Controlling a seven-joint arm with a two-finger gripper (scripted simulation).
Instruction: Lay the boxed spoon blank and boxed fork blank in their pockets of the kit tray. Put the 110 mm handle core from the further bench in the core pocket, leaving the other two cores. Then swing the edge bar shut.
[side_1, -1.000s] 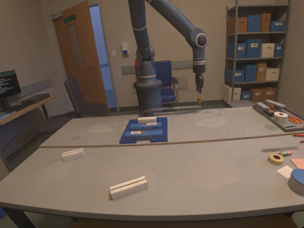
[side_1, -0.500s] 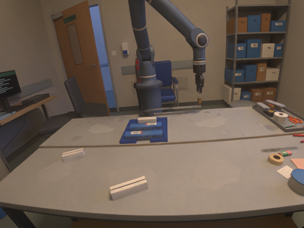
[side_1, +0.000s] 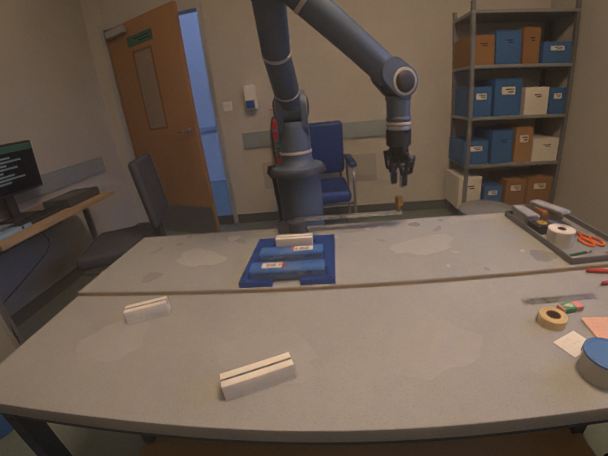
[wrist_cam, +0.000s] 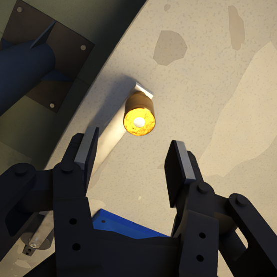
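Observation:
The blue kit tray (side_1: 289, 260) on the further bench is mostly hidden behind my fingers in the wrist camera, only a corner (wrist_cam: 121, 227) showing. It holds two blue boxed blanks (side_1: 291, 251) (side_1: 286, 267) and a white handle core (side_1: 294, 239) at its far end. The thin grey edge bar (side_1: 345, 216) lies along the bench's far edge, swung out to the right, with an upright yellow-brown knob (side_1: 398, 202) (wrist_cam: 139, 115) at its free end. Two white cores (side_1: 146, 309) (side_1: 257, 375) lie on the nearer bench. My gripper (side_1: 400, 181) (wrist_cam: 131, 160) hangs above the knob, open and empty.
A shelf unit (side_1: 510, 107) of boxes stands at the right behind the benches. A grey tray (side_1: 560, 232) with tape and scissors sits at the further bench's right end. Tape rolls (side_1: 552, 317), notes and a round tin (side_1: 595, 361) lie on the nearer bench's right. The robot base (side_1: 296, 185) stands behind the kit tray.

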